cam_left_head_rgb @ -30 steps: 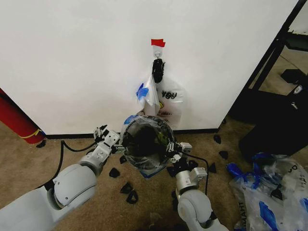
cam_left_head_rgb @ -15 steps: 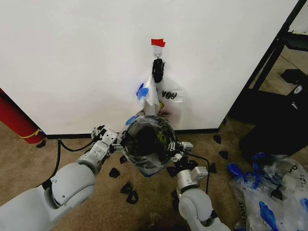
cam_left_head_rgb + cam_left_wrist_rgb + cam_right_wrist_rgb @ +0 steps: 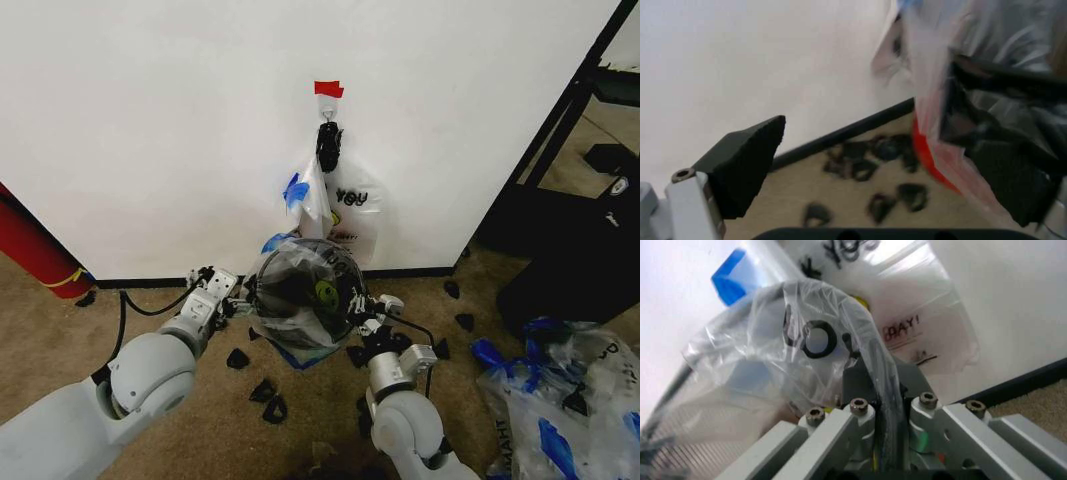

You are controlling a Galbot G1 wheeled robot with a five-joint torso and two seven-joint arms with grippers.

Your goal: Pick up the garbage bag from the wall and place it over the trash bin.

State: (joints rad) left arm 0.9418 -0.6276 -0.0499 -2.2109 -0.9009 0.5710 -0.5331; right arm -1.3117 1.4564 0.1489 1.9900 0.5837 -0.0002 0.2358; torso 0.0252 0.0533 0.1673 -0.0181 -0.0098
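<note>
Left gripper point(image 3: 222, 292) beside trash bin point(image 3: 300, 290), jaws wide, unloaded. Garbage bag point(image 3: 296, 312) draped over bin between both jaws. Right gripper point(image 3: 368, 313) jaws pinching bag film. Risk: thin plastic tearing or slipping off rim under uneven pull.

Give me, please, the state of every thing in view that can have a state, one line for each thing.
garbage bag: draped over the trash bin, covering its mouth.
trash bin: upright on the carpet by the wall, inside the bag.
left gripper: open, at the bin's left side.
right gripper: shut on the bag, at the bin's right side.
bag with "YOU" lettering: hanging on the wall hook.
</note>
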